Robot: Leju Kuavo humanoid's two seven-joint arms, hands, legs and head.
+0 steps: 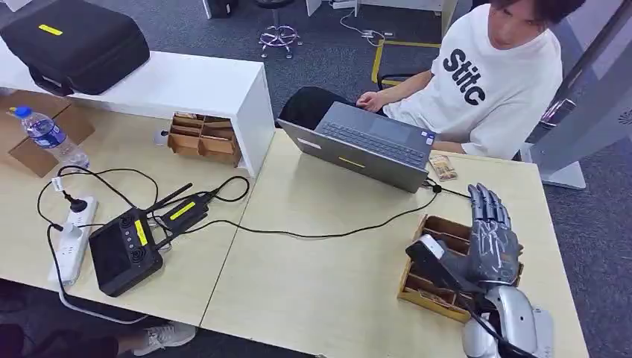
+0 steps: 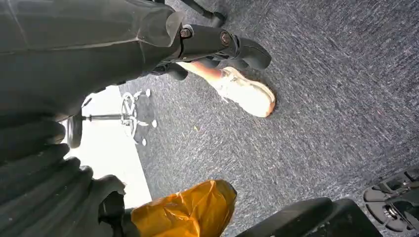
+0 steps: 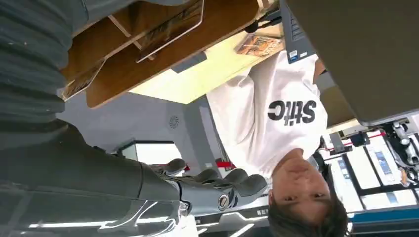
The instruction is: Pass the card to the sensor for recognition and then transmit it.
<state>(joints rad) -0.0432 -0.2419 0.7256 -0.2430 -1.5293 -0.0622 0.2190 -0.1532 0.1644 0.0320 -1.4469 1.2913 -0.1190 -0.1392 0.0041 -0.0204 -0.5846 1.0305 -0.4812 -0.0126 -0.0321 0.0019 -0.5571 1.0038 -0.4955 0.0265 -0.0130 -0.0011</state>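
My right hand (image 1: 488, 235) hovers over the wooden compartment box (image 1: 423, 289) at the table's front right, fingers stretched out flat and apart, holding nothing. In the right wrist view the right hand's fingers (image 3: 222, 185) are straight and apart from the box (image 3: 148, 44), which holds several cards. One loose card (image 1: 443, 167) lies on the table beside the grey laptop (image 1: 373, 145); it also appears as the card (image 3: 259, 44) in the wrist view. My left hand (image 2: 212, 44) hangs beside my body over the carpet, fingers extended and holding nothing.
A person in a white shirt (image 1: 492, 82) sits behind the laptop. A black cable (image 1: 320, 235) crosses the table to a black handheld device (image 1: 123, 253) and a power strip (image 1: 71, 239). A second wooden box (image 1: 205, 138), a water bottle (image 1: 48, 134) and a black case (image 1: 74, 41) stand at the left.
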